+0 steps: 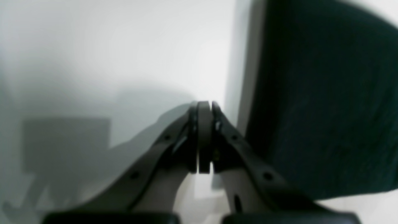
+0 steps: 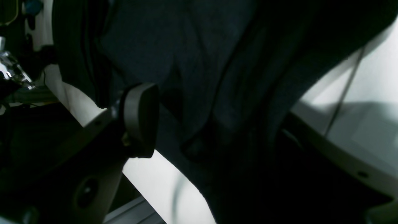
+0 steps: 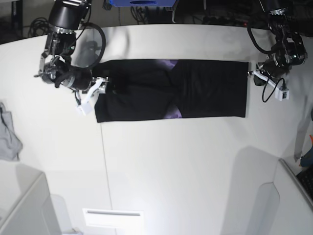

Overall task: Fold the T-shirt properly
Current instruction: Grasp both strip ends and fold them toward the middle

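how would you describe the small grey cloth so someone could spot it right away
Start at the white table and the long black T-shirt spread across its far half. Go to the table's left edge in the base view: the grey cloth lies crumpled there, apart from the shirt, pale and much smaller.

The left wrist view is blurred and the right one dim, while the base view is sharp with glare on the white table (image 3: 161, 166).

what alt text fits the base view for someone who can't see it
A black T-shirt lies folded into a long band on a white table. The open right gripper is at one end, the shut left gripper just off the other.
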Motion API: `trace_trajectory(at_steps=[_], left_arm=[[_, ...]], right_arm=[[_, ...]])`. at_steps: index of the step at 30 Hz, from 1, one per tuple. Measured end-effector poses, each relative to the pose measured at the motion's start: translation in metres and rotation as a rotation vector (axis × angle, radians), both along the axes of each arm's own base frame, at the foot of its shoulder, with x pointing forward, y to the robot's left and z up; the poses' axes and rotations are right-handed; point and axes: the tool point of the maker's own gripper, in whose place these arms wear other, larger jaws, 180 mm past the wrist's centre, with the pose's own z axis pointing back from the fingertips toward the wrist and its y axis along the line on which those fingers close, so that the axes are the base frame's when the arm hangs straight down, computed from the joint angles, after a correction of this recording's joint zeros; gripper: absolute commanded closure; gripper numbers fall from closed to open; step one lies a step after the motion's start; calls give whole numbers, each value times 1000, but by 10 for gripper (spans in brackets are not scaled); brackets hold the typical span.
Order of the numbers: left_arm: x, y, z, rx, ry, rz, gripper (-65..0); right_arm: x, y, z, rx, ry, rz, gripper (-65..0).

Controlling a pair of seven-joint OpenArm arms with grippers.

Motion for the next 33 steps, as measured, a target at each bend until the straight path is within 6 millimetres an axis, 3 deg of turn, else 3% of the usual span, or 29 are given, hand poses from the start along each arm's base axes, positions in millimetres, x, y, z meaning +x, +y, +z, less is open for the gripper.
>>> trace_trajectory(at_steps=[3,7,11,17,22,24,28,33], left_arm=[[11,-6,-4,-25,-13,-3,0],[18,-18,-8,-33,-53,-28,0],[24,-41,-12,-53,-61,-94,0],[27,-94,-18,-135,-74,-185,0],[35,-142,-19,-212,-86,-244,0],[39,-159,-18,-222,-82,-289,0],[45,-182,-18,-232,-54,-312,0],[49,-187,-18,-228,-41,-310,0]], right_arm=[[0,-1,-1,-4,-3,-9,-302],[-2,-8,-6,-34,16,-10,0],[3,-16,-5,-39,13,-58,0],[15,-59,-2,-120,50,-204,0],[38,-79,38,-177,-41,-287,0],[44,-68,51,-194,-75,-266,0],[41,-13,66,-184,-84,-138,0],[28,52,88,-107,-81,-67,0]])
